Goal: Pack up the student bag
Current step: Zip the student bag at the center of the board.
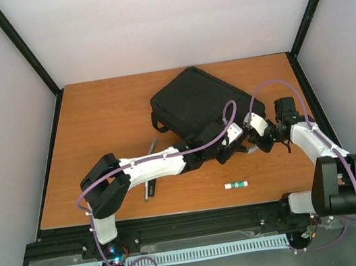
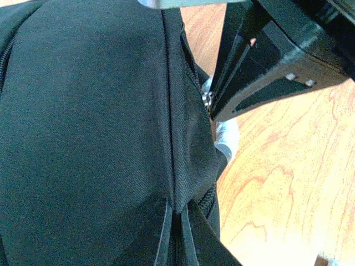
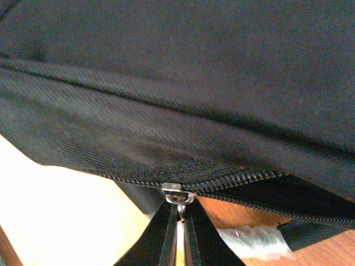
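Observation:
The student bag (image 1: 194,101) is a large black backpack lying flat at the back centre of the table. My left gripper (image 1: 225,150) reaches to its near right corner. In the left wrist view it (image 2: 177,215) is shut on a seam fold of the bag's black fabric (image 2: 100,127). My right gripper (image 1: 257,141) is just right of that corner. In the right wrist view it (image 3: 180,215) is shut on the silver zipper pull (image 3: 178,195). The zipper (image 3: 249,185) gapes open to the right of the slider. The bag's inside is hidden.
A white glue stick (image 1: 236,184) lies near the front edge. A dark pen (image 1: 150,189) lies partly under my left arm, and a thin pencil (image 1: 154,144) lies beside the bag's left corner. A clear plastic wrap covers the grip of the bag's handle.

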